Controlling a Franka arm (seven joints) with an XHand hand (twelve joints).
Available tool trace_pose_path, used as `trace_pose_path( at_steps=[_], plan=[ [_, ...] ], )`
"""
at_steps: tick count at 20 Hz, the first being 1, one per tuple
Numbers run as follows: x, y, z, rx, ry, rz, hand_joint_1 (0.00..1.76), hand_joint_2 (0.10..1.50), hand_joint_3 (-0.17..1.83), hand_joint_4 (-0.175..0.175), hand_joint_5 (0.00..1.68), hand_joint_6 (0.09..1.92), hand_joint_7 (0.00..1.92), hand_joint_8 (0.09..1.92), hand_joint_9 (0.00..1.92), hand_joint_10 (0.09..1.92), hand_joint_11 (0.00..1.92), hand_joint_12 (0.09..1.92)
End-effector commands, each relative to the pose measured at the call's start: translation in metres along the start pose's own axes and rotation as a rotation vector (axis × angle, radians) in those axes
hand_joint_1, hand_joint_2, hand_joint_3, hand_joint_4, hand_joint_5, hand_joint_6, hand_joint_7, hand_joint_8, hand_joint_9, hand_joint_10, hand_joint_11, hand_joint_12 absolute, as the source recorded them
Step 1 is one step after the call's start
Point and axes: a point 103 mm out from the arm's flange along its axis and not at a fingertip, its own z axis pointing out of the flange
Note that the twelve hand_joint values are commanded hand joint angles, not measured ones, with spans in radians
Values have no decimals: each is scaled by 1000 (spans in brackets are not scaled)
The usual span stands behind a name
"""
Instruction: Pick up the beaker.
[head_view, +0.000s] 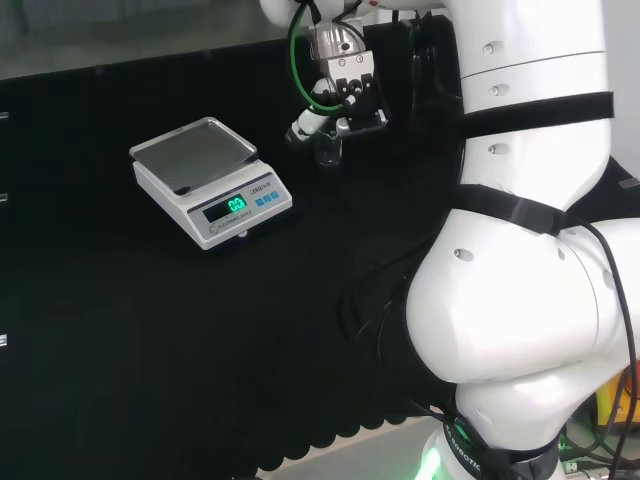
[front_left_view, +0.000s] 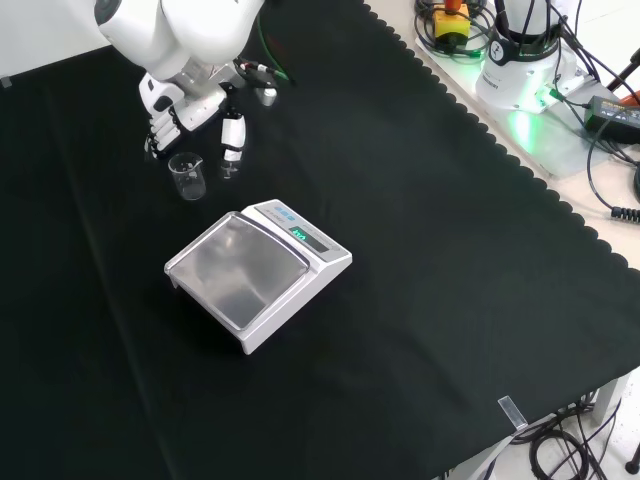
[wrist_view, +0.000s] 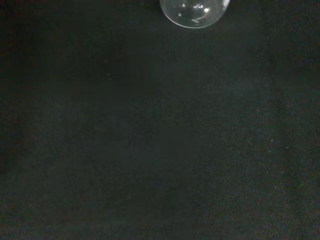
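A small clear glass beaker (front_left_view: 187, 176) stands upright on the black cloth, just beyond the scale's far corner in the front view. In the head view the beaker (head_view: 327, 150) is right of the scale, directly below the hand. The black and white hand (front_left_view: 190, 105) hovers above and slightly behind it, with its fingers (front_left_view: 232, 135) pointing down and spread to either side of the glass without touching it. The hand (head_view: 345, 85) is open and holds nothing. The beaker's round rim (wrist_view: 194, 11) shows in the wrist view over bare cloth.
A white digital scale (front_left_view: 258, 272) with a steel pan and lit display sits in front of the beaker in the front view. The arm's base (front_left_view: 520, 60), cables and a power brick lie past the cloth's scalloped edge at the upper right.
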Motion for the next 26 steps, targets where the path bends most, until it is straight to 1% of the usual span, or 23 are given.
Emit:
trace_pose_path(
  at_steps=[1,4,6,9,11,12,13,15,17,20,21,23,24,26],
  plan=[
    [-18,20,11,27,-16,38,426,855,159,-97,150,87,0,485,0,265,0,1205],
    [-21,32,18,51,-8,43,481,857,151,-97,152,87,0,477,0,266,0,1199],
    [-20,39,22,62,-5,45,526,863,147,-97,153,87,0,480,0,345,0,1252],
    [-17,47,25,67,-2,48,589,872,152,-97,156,87,0,544,0,548,0,1393],
    [-13,49,25,60,-7,48,632,874,175,-97,176,87,40,659,39,775,13,1495],
    [-12,50,24,57,-11,48,651,871,189,-99,193,87,75,709,77,851,57,1510],
    [-10,51,24,61,-14,51,684,866,212,-104,254,87,179,752,197,878,172,1481],
    [-7,53,24,82,-29,53,759,841,283,-113,382,87,392,769,453,825,383,1392],
    [-4,54,24,86,-42,56,848,814,392,-128,499,87,608,732,744,707,619,1290],
    [-1,54,19,69,-49,68,988,795,533,-165,664,118,802,686,1093,525,1038,1041],
    [0,53,17,60,-52,69,1029,799,559,-170,703,149,844,682,1182,474,1178,941],
    [2,52,12,46,-50,68,1087,806,589,-175,745,237,912,671,1299,386,1367,788],
    [3,51,10,37,-55,67,1112,806,603,-175,753,307,954,672,1332,370,1433,733],
    [6,50,7,29,-54,65,1157,799,632,-175,745,477,1040,706,1364,404,1501,677]
  ],
)
